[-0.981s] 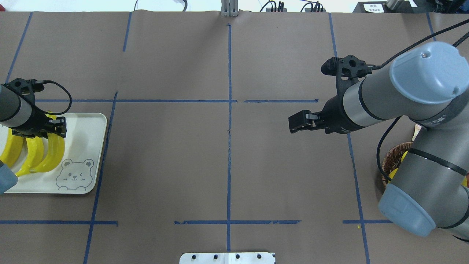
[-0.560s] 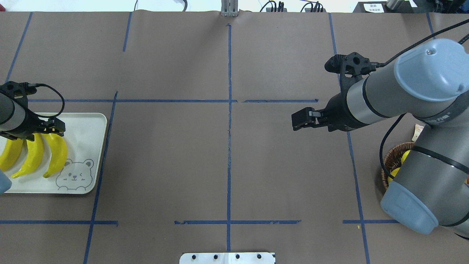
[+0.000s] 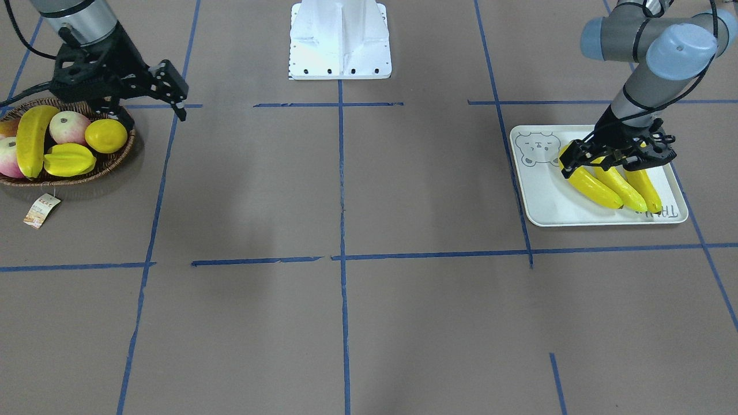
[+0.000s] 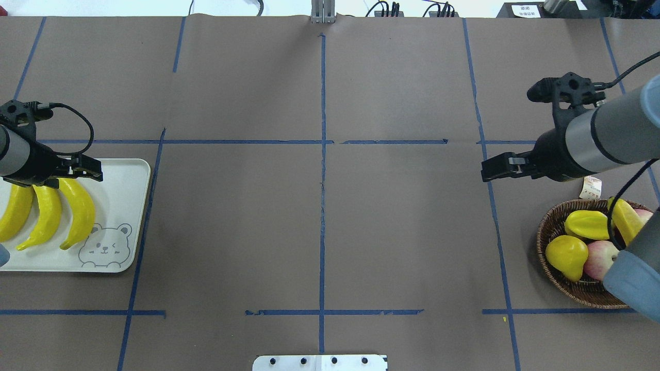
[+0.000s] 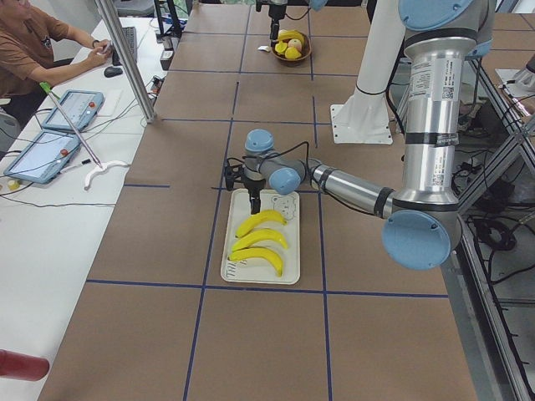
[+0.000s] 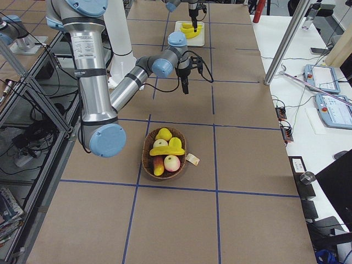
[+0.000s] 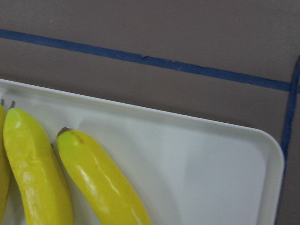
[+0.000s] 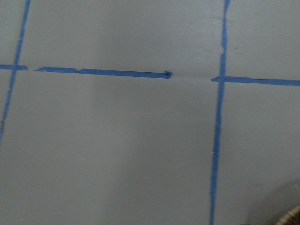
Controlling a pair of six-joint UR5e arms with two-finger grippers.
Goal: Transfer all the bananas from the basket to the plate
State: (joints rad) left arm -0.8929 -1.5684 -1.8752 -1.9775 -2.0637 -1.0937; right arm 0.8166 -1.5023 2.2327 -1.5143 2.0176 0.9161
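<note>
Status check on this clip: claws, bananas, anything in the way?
Left claw open, over plate. Right claw open, empty, near basket. Three bananas on plate; fourth banana in basket among other fruit. No obstacle seen between.

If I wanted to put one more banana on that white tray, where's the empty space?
The plate is bare in the strip between the three bananas and its rim facing the table's centre, next to the bear drawing. The rest is crowded: bananas lie side by side, the left gripper over their ends.
</note>
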